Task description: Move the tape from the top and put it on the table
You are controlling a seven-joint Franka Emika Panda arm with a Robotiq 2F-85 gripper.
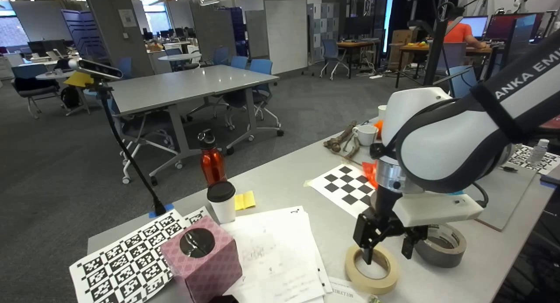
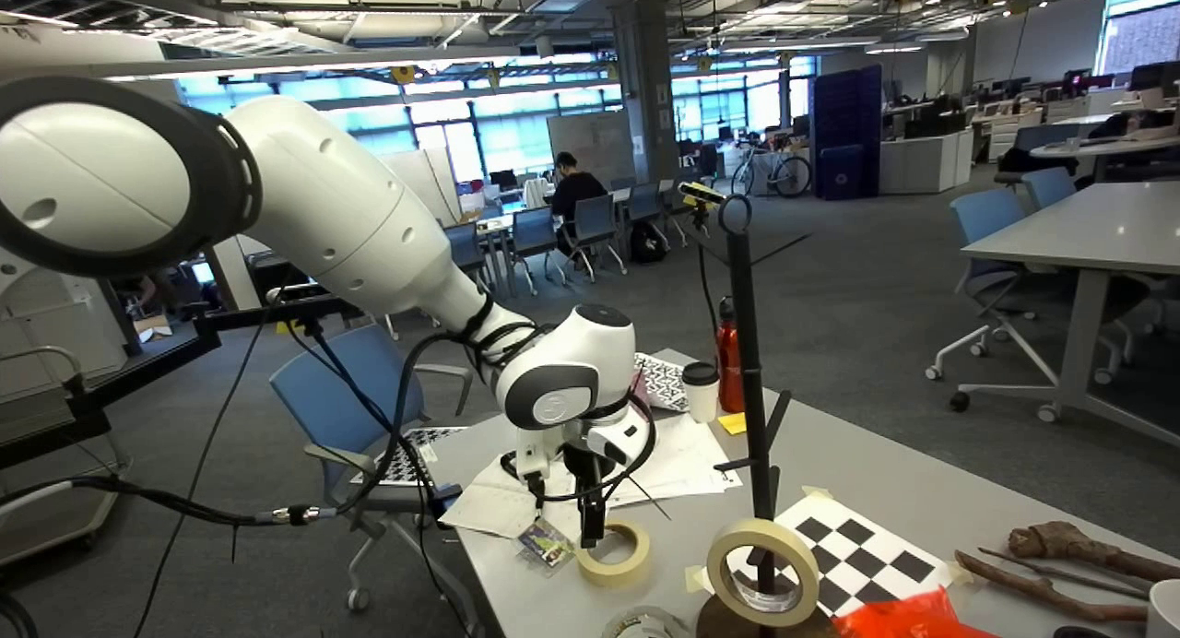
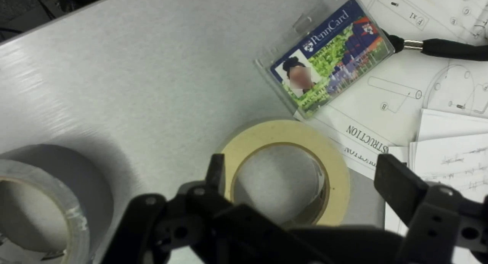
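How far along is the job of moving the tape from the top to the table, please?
Looks done: the beige tape lies flat on the table, and no roll hangs on the upper part of the stand.
In hand: nothing appears gripped; the gripper is open over the roll.
Left: probably only lifting the gripper away. A second beige roll, low by the stand, seems not meant.

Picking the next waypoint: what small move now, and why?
Probably lift the tool straight up: its jaws stand open, the beige tape lies flat on the table, and one finger overlaps the tape's rim in the wrist view, so moving sideways might drag it.
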